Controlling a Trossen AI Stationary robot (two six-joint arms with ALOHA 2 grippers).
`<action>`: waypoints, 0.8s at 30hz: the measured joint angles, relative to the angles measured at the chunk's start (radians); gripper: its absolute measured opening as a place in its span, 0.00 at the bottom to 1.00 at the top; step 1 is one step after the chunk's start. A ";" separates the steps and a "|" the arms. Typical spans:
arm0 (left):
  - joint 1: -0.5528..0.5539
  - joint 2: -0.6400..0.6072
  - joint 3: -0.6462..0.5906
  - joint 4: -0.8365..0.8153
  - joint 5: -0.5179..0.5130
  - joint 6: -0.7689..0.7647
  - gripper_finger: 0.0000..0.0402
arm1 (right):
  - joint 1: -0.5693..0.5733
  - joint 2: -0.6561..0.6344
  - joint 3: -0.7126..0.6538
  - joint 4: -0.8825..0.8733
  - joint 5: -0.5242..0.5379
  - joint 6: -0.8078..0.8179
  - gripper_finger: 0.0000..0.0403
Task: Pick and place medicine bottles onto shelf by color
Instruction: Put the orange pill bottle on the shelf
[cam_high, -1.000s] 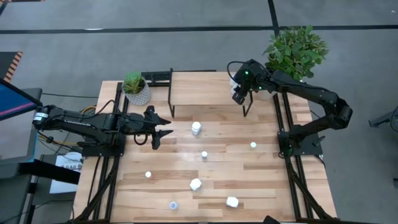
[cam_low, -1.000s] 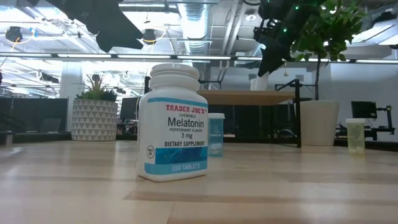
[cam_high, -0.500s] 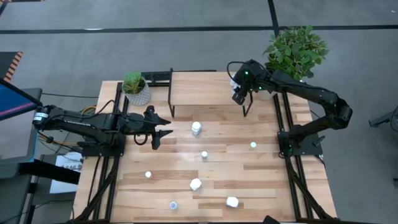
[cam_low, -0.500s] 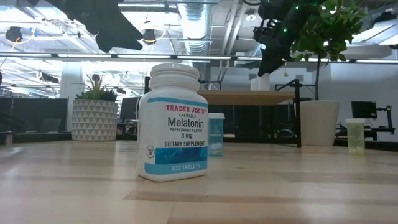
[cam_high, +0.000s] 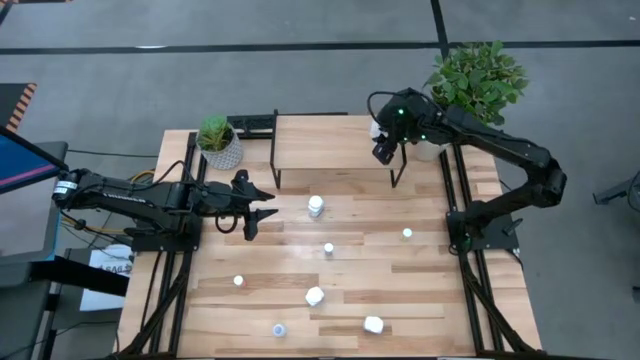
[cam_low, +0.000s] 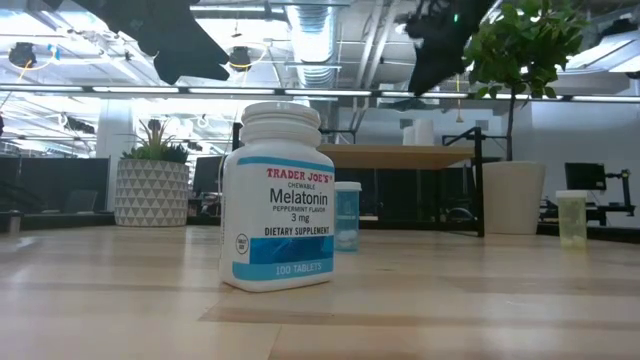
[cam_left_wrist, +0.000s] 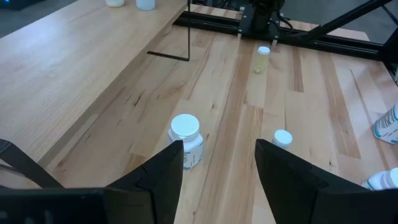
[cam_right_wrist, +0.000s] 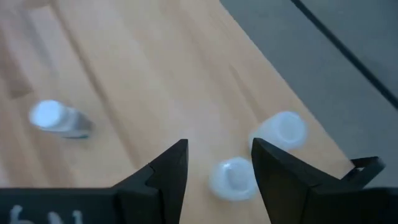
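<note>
The shelf (cam_high: 325, 142) stands at the table's far side. My right gripper (cam_high: 384, 152) hangs open above its right end, over two white medicine bottles (cam_right_wrist: 233, 179) (cam_right_wrist: 283, 130) that stand on the shelf top; it touches neither. My left gripper (cam_high: 270, 203) waits open over the table's left part, a white bottle (cam_left_wrist: 185, 140) standing just ahead of one finger. Several more bottles stand loose on the table, among them a small one (cam_high: 328, 249), one at the right (cam_high: 407, 234) and a large white Melatonin bottle (cam_low: 278, 200).
A small potted plant (cam_high: 217, 140) stands at the shelf's left end and a bigger one (cam_high: 475, 80) at the far right corner. Black frame rails (cam_high: 455, 200) run along both table sides. Bottles (cam_high: 314, 296) (cam_high: 373, 324) lie scattered toward the near edge.
My right gripper has risen straight up from the shelf's right end, leaving the two white bottles standing on the shelf. My left arm has kept still.
</note>
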 joint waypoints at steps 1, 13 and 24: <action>0.000 0.000 0.000 0.000 0.000 0.000 0.46 | 0.021 -0.001 0.024 -0.031 0.000 0.014 0.48; 0.000 0.000 0.000 -0.009 0.000 0.000 0.46 | 0.372 -0.069 0.088 -0.321 -0.005 0.166 0.44; 0.000 0.000 0.000 -0.037 0.183 -0.092 0.46 | 0.698 -0.151 -0.107 -0.313 0.044 0.319 0.43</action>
